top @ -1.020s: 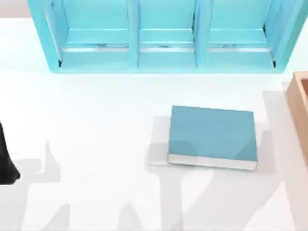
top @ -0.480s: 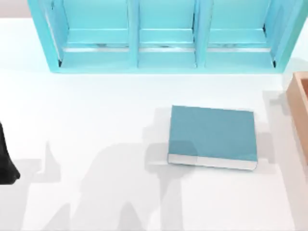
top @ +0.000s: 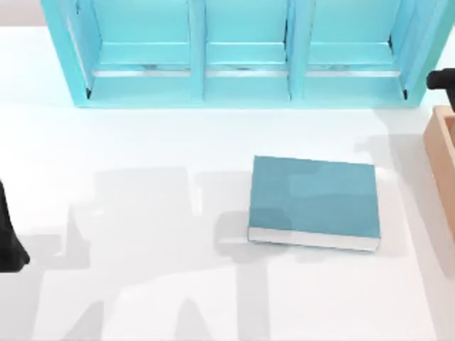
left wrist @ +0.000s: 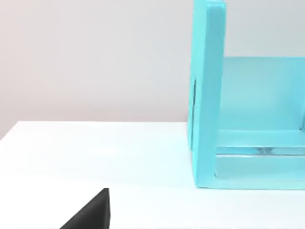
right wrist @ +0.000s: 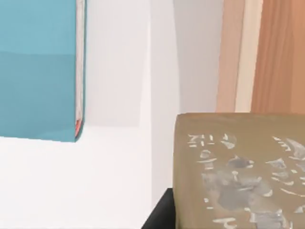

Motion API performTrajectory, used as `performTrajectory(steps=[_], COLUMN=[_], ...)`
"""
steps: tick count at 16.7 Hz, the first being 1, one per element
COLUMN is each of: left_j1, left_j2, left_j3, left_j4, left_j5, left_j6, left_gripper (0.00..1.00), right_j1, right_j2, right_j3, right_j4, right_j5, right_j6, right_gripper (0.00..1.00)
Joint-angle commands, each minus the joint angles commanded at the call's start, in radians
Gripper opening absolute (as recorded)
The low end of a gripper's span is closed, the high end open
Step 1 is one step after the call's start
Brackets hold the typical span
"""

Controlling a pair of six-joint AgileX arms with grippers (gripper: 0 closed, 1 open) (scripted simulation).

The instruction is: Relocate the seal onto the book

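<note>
The small tan-brown wooden seal (right wrist: 238, 171) w/ pale carved marks sat right at the right gripper, apparently held by it, though the fingers' spread couldn't be told. The thick teal-blue hardcover book (top: 313, 202) lay flat, well off toward table centre, the orange-brown wooden box (top: 442, 163) nearer; left arm (top: 8, 234) parked at table's left edge. Risk, IMO: swinging low could clip the box wall or knock the seal loose.
</note>
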Motion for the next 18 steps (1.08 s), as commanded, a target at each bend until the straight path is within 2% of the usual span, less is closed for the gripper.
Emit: performTrajectory(steps=[6, 14, 18], left_j1=[0.0, 0.0, 0.0], left_j2=[0.0, 0.0, 0.0], left_j3=[0.0, 0.0, 0.0], left_j4=[0.0, 0.0, 0.0], left_j5=[0.0, 0.0, 0.0], left_j6=[0.0, 0.0, 0.0], left_gripper=[1.0, 1.0, 1.0], right_j1=[0.034, 0.395, 0.431], right_j2=[0.038, 0.245, 0.265], right_j3=[0.003, 0.021, 0.017], right_j4=[0.019, 0.212, 0.241], right_j5=[-0.002, -0.001, -0.001], right_j6=[0.04, 0.404, 0.44], right_gripper=[0.0, 0.0, 0.0])
